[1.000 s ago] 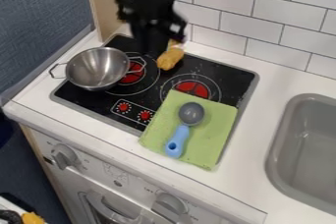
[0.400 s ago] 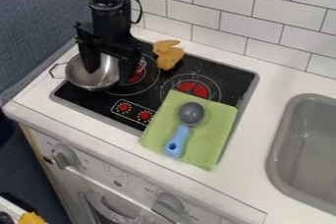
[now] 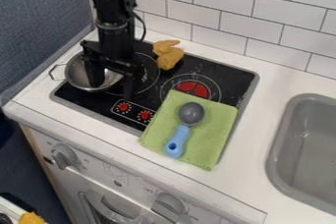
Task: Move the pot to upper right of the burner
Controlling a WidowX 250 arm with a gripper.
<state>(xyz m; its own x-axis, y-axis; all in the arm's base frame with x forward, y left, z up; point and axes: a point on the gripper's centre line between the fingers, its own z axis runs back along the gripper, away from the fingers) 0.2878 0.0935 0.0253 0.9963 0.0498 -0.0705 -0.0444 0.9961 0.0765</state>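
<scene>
The black gripper (image 3: 113,81) hangs over the left side of the stove, open, with one finger inside the pot and the other to the right of it, over the black cooktop. The silver metal pot (image 3: 78,74) sits at the cooktop's left edge, its left wire handle sticking out; the gripper covers its right side and right handle. Behind the gripper, the left burner (image 3: 150,66) is partly hidden, while the red-centred right burner (image 3: 192,88) shows beyond the cloth.
A brown-yellow toy food piece (image 3: 170,58) lies at the cooktop's back edge. On the front right, a green cloth (image 3: 213,134) holds a grey-headed spoon (image 3: 191,113) with a blue handle. A grey sink (image 3: 308,154) is at right; a tiled wall stands behind.
From the back of the stove, the gripper has come left and forward to the pot, then shifted slightly right and lower. The pot looks unmoved.
</scene>
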